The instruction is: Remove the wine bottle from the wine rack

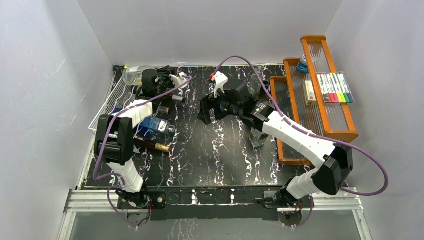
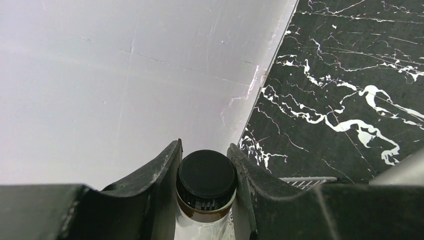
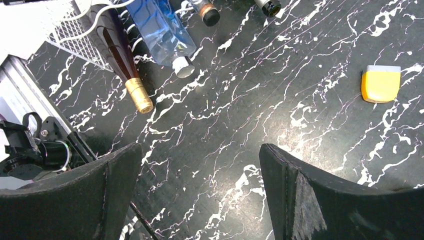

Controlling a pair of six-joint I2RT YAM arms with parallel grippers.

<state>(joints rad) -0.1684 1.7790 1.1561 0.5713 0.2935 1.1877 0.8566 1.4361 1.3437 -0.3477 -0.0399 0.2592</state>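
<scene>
Left gripper (image 2: 204, 150) clamps the black-capped neck of the wine bottle (image 2: 206, 175) at the tabletop's far-left corner, beside the wine rack (image 1: 105, 111), seemingly to lift it clear; right gripper (image 3: 200, 155) hangs open

High rear overview, close wrist views — shared table (image 1: 220, 150)
</scene>
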